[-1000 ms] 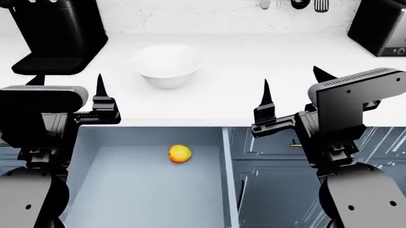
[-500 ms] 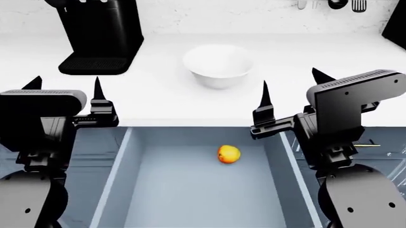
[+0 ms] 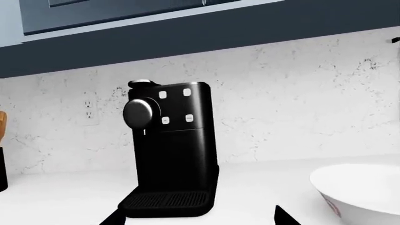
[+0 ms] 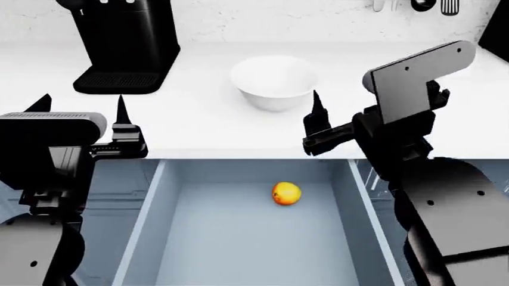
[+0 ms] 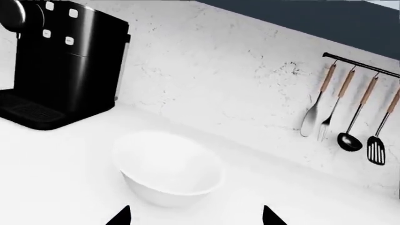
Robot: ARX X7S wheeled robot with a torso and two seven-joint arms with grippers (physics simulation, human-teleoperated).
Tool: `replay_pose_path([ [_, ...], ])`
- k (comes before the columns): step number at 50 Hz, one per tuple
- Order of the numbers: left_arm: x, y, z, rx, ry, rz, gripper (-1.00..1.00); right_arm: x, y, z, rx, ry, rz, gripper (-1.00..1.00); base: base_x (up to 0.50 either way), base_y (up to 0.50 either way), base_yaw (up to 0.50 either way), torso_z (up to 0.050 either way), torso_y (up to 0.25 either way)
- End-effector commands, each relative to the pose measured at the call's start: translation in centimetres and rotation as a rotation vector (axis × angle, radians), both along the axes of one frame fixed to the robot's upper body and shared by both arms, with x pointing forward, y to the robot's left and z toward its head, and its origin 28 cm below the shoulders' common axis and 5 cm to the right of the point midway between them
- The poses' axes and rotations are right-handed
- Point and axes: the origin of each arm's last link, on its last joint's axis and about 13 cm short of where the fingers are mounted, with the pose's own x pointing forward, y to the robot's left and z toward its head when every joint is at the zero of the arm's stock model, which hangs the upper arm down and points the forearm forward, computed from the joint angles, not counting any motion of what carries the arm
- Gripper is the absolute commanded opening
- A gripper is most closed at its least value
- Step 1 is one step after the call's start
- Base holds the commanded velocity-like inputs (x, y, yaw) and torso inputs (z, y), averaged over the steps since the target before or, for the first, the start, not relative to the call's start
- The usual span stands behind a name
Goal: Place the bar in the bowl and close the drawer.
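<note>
The white bowl (image 4: 275, 80) stands on the white counter, beyond the open drawer (image 4: 230, 250). It also shows in the left wrist view (image 3: 359, 192) and the right wrist view (image 5: 168, 168). The bar is in view in the head view. It is round and yellow-orange and (image 4: 286, 193) lies on the drawer floor. My left gripper (image 4: 82, 110) is open and empty over the counter's front edge, left of the drawer; its tips show in the wrist view (image 3: 196, 220). My right gripper (image 4: 344, 113) is open and empty, just in front and right of the bowl (image 5: 196, 219).
A black coffee machine (image 4: 127, 42) stands at the back left of the counter (image 4: 199, 119); it also shows in both wrist views (image 3: 172, 154) (image 5: 62, 65). Utensils hang on a wall rail (image 5: 350, 108) behind the bowl. Blue-grey cabinet fronts flank the drawer.
The view first swung so the bowl and drawer moved to the centre. Since then my right arm has risen and moved left and forward toward the bowl. The left arm has stayed put.
</note>
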Motion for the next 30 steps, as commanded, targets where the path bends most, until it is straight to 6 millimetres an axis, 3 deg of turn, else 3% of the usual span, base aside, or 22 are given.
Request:
replay_pose_path([
  [1, -0.3, 0.0, -0.7, 0.006, 0.031, -0.005, 1.0, 2.4, 0.4, 3.2, -0.151, 0.185, 0.193, 1.0, 0.0, 0.0, 0.0, 0.0, 0.0],
  [8, -0.3, 0.0, -0.3, 0.009, 0.029, -0.008, 1.0, 2.7, 2.7, 3.5, -0.393, 0.413, 0.569, 1.0, 0.0, 0.0, 0.0, 0.0, 0.0],
  [17, -0.3, 0.0, 0.0, 0.013, 0.026, -0.011, 1.0, 1.3, 4.0, 4.2, -0.513, 0.64, 0.993, 1.0, 0.0, 0.0, 0.0, 0.0, 0.0],
  [24, -0.4, 0.0, -0.4, 0.012, 0.031, -0.012, 1.0, 1.1, 5.5, 3.2, -0.708, 0.879, 1.074, 1.0, 0.0, 0.0, 0.0, 0.0, 0.0],
  [30, -0.6, 0.2, -0.6, 0.012, 0.032, -0.004, 1.0, 1.6, 6.7, 1.5, -0.86, 0.961, 1.106, 1.0, 0.0, 0.0, 0.0, 0.0, 0.0],
])
